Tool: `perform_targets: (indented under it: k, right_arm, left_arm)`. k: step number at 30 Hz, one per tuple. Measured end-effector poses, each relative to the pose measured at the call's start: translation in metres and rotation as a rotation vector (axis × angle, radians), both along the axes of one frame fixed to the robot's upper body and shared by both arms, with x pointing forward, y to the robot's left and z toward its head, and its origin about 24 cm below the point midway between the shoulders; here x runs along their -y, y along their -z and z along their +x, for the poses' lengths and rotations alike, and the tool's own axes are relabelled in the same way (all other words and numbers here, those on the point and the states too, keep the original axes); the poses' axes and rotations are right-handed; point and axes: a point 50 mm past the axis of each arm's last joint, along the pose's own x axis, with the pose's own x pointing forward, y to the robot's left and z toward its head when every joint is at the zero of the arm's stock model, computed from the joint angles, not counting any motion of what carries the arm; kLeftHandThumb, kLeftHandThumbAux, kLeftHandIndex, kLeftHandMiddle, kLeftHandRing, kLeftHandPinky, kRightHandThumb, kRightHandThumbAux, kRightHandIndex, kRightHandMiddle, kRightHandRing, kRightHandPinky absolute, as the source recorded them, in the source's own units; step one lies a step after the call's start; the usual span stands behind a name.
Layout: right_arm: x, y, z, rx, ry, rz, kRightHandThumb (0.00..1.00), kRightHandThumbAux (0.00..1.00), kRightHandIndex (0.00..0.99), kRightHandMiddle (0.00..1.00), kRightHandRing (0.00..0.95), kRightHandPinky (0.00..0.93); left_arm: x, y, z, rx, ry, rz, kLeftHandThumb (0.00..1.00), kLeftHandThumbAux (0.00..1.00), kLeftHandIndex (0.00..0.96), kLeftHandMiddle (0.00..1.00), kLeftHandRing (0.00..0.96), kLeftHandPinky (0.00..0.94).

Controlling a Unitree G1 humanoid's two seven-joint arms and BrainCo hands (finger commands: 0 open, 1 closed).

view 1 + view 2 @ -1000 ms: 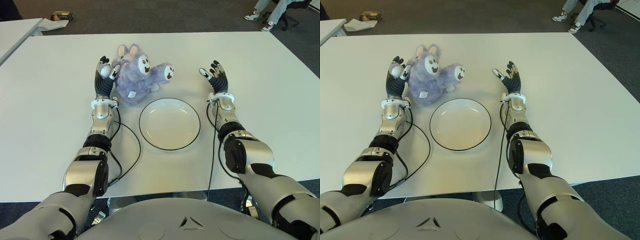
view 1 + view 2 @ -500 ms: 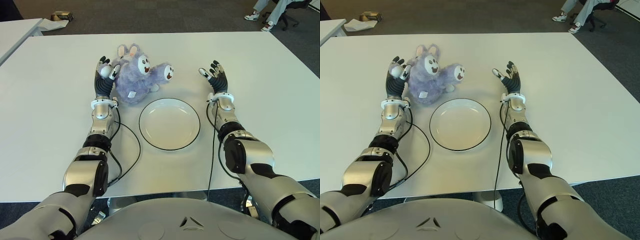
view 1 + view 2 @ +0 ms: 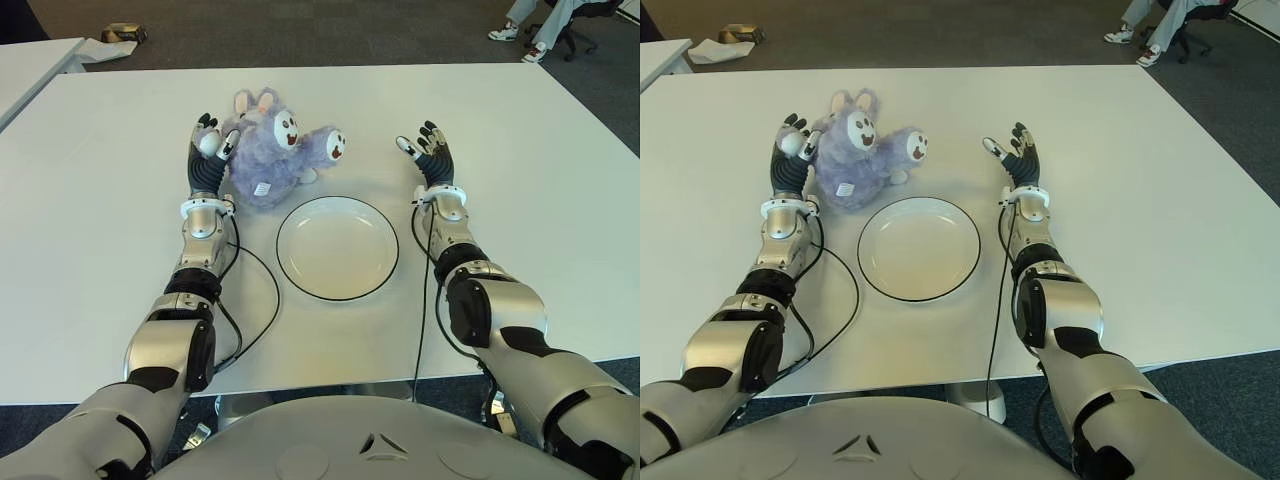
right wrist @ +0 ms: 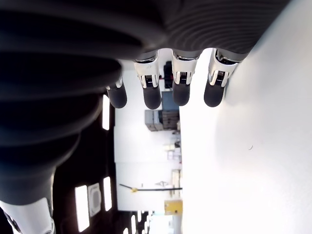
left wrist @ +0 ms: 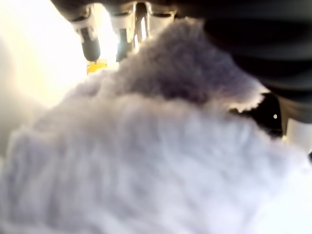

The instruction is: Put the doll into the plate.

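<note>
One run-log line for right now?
doll: beyond plate, on table | left robot hand: against doll, no grasp | right robot hand: open, idle | plate: empty

Table: large, white, smooth top, filling most of both eye views.
Floor: dark grey carpet, beyond the table's far edge and along its right side.
Second table: white, at far left, apart from the first.
Small box: on the floor at far left, with white paper beside it.
Office chair: far right corner, a seated person's legs and shoes showing.
</note>
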Motion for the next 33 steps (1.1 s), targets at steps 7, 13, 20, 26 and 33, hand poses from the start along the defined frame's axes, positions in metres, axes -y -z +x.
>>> perform_targets:
  k: [7,13,20,26,33]
  right_arm:
    - [-0.0009,0.0002,0.0,0.0,-0.002,0.002,0.058,0.69,0.004,0.037,0.025,0.019]
    - [-0.001,0.0004,-0.0001,-0.001,-0.004,0.005,0.063,0.687,0.006,0.037,0.026,0.022]
    - [-0.0008,0.0005,-0.0001,-0.001,-0.005,0.005,0.059,0.686,0.007,0.03,0.021,0.012]
    - [-0.0002,0.0007,-0.0003,-0.002,-0.005,0.003,0.054,0.682,0.008,0.026,0.018,0.013]
    - [0.0004,0.0005,-0.0003,-0.002,-0.006,0.0,0.058,0.677,0.007,0.026,0.017,0.008]
  left_arm:
    - [-0.001,0.001,0.0002,-0.006,0.004,0.002,0.0,0.466,0.0,0.107,0.086,0.048]
    - [-0.0015,0.0007,0.0002,0.0,0.009,0.003,0.0,0.467,0.0,0.113,0.096,0.064]
    - [-0.0018,0.0009,0.0002,-0.001,0.006,0.001,0.0,0.475,0.0,0.12,0.101,0.058]
    - [-0.0015,0.001,0.0002,0.0,0.005,-0.003,0.0,0.48,0.0,0.125,0.104,0.056]
    - [-0.0011,0.0009,0.0002,0.001,0.003,-0.004,0.0,0.481,0.0,0.109,0.088,0.046]
